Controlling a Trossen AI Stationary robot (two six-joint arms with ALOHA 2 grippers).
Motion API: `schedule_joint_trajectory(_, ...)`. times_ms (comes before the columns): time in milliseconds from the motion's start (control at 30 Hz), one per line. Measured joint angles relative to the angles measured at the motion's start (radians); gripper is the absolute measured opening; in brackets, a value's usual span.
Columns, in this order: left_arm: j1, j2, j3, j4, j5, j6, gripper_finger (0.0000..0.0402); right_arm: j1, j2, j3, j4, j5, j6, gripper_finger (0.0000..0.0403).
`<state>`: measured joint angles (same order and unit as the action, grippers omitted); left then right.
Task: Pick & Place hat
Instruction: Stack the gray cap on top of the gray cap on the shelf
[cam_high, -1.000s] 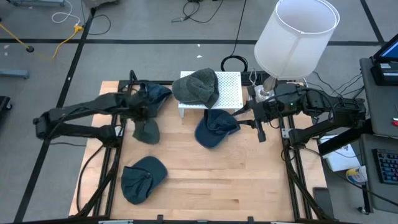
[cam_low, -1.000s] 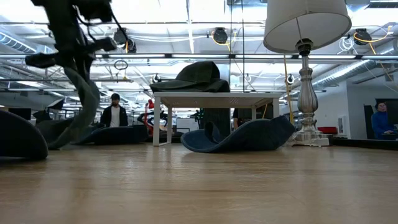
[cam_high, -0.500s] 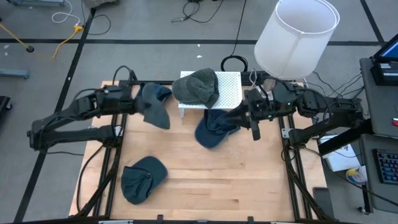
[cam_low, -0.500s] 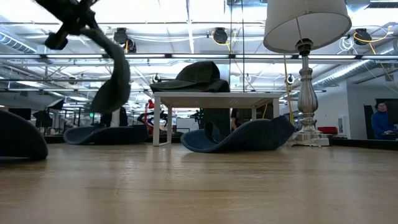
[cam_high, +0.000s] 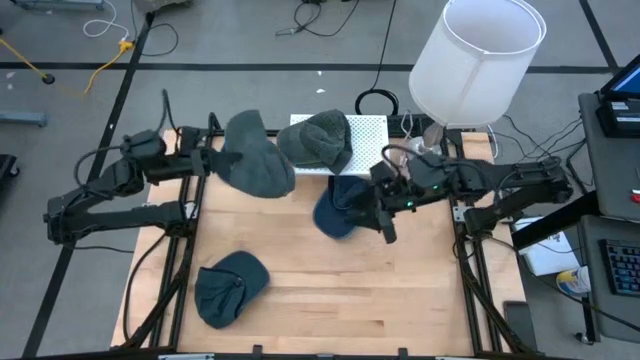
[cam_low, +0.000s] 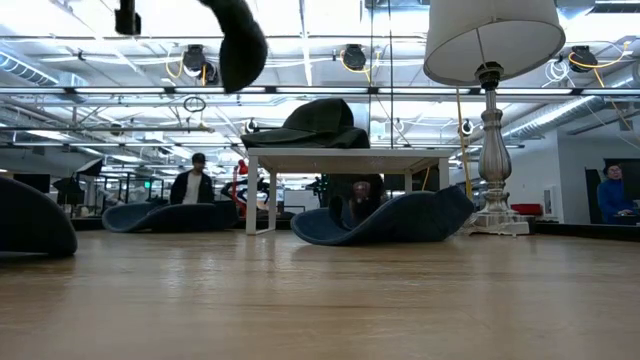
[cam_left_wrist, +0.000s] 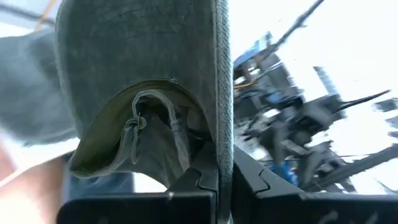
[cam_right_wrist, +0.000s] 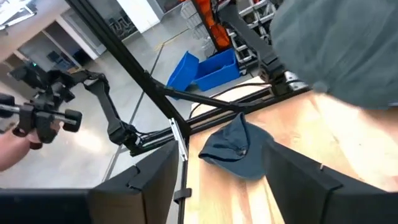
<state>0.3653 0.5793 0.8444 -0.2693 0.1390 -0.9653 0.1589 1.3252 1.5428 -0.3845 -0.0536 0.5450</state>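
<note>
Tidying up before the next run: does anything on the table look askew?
Yes. The dark blue cap lies upside down, half under the small white table, and the grey-blue cap sits crumpled near the front edge.

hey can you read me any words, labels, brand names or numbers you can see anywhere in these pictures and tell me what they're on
None can be read.
The held hat in the left gripper, the hat on the white stand, the dark blue hat by the right gripper, the front hat and the lamp shade: no print shows.
The laptop: too small to read.
</note>
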Motion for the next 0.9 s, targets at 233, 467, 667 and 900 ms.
schedule_joint_trajectory(233, -0.033, -0.001, 0.000, 0.220, 0.031, 0.053, 0.0008, 0.031, 0.066, 0.000, 0.159, 0.000, -0.015, 0.0241)
schedule_joint_trajectory(467, -0.064, 0.002, 0.000, 0.459, 0.211, 0.069, 0.0008, 0.027, 0.095, 0.000, 0.293, 0.005, -0.066, 0.0236)
schedule_joint_trajectory(667, -0.119, 0.003, 0.001, 0.567, 0.363, 0.065, 0.0008, 0.001, 0.097, 0.000, 0.371, 0.003, -0.089, 0.0237)
schedule_joint_trajectory(900, -0.223, 0.046, 0.001, 0.658, 0.452, 0.121, 0.0008, -0.030, 0.099, 0.000, 0.431, 0.001, -0.088, 0.0234)
